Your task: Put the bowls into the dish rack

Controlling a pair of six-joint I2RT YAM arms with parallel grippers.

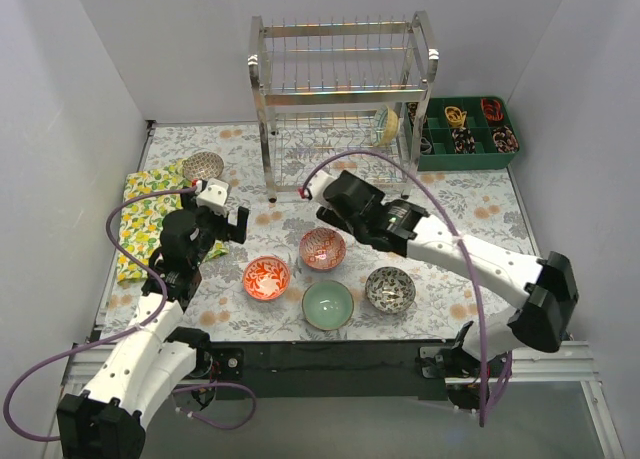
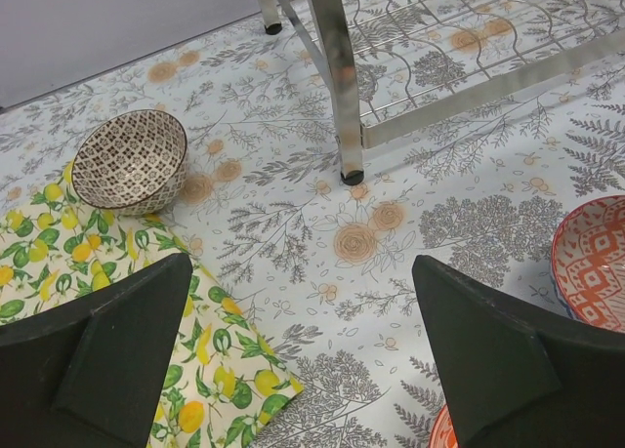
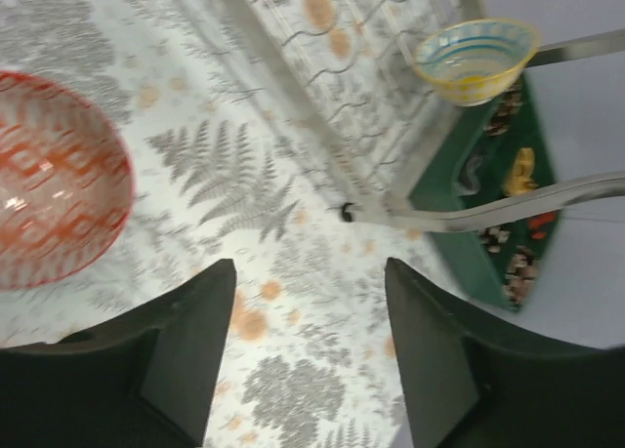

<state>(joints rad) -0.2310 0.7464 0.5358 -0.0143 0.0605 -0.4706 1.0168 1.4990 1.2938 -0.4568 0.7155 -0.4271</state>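
Observation:
The chrome dish rack [image 1: 340, 89] stands at the back. The yellow-centred, teal-rimmed bowl [image 1: 388, 127] leans in its lower tier and also shows in the right wrist view [image 3: 476, 58]. On the table lie the orange-red bowl [image 1: 266, 278], the pink-red bowl [image 1: 322, 249], the pale green bowl [image 1: 328, 305] and the grey speckled bowl [image 1: 390, 288]. The dark grey patterned bowl [image 1: 203, 165] sits by the lemon cloth [image 2: 130, 161]. My left gripper [image 1: 228, 211] is open and empty over the table [image 2: 303, 341]. My right gripper [image 1: 318, 201] is open and empty [image 3: 311, 341], just behind the pink-red bowl [image 3: 54, 180].
A lemon-print cloth [image 1: 150, 214] lies at the left. A green compartment tray [image 1: 470, 129] with small items stands at the back right beside the rack. A rack leg [image 2: 337, 97] stands ahead of the left gripper. White walls close in three sides.

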